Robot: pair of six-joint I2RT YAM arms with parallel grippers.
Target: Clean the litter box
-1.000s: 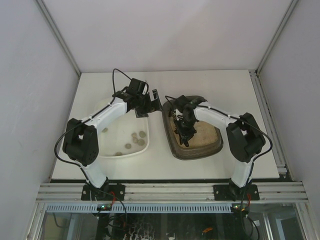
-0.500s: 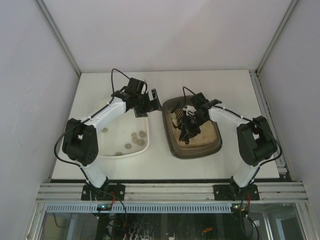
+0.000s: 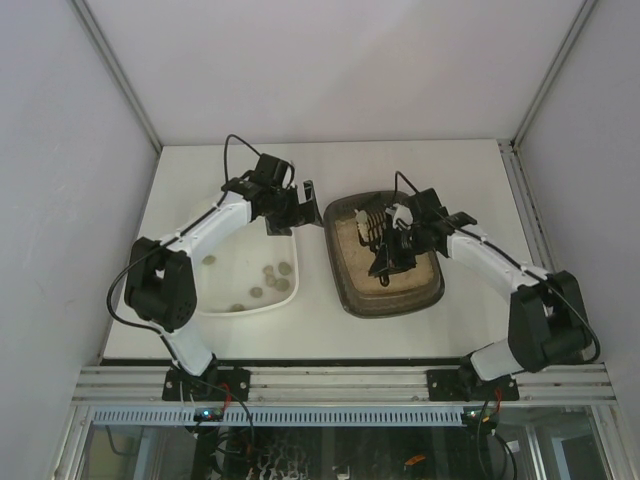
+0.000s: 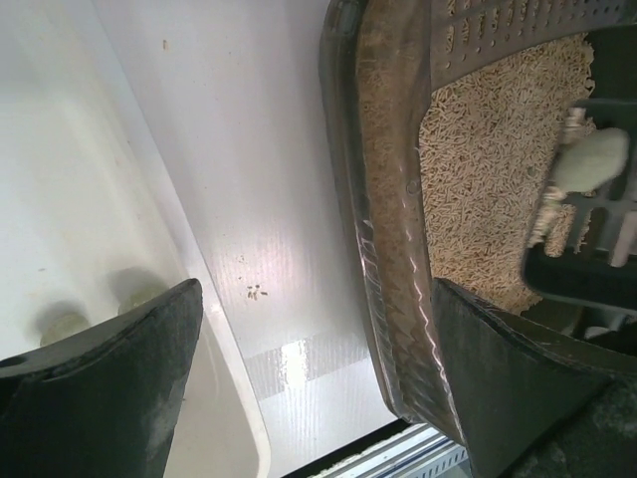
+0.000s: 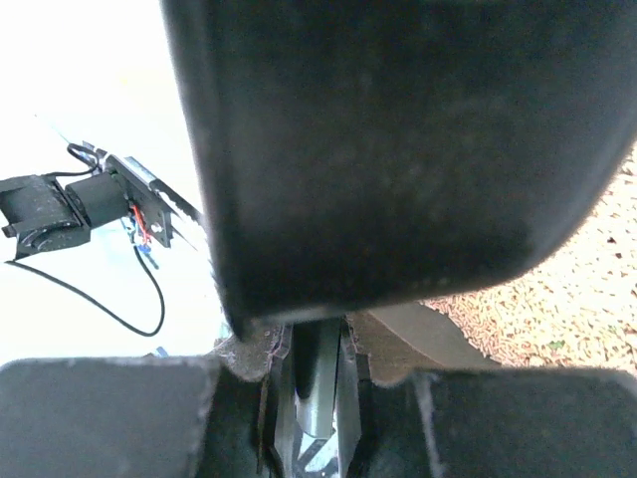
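Your right gripper [image 3: 396,234] holds a dark scoop [image 3: 384,262] inside the litter box [image 3: 345,291].
Its jaws are clamped on the scoop's handle. Your left gripper [image 3: 297,208] hangs spread wide over the gap between white tray [image 3: 215,309] and litter box, mid-table.

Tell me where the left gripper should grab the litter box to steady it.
Litter box: probably pinch its thick left rim from above, one finger inside, one outside. The raised lip gives two opposing walls, and the open left gripper hovers right there.
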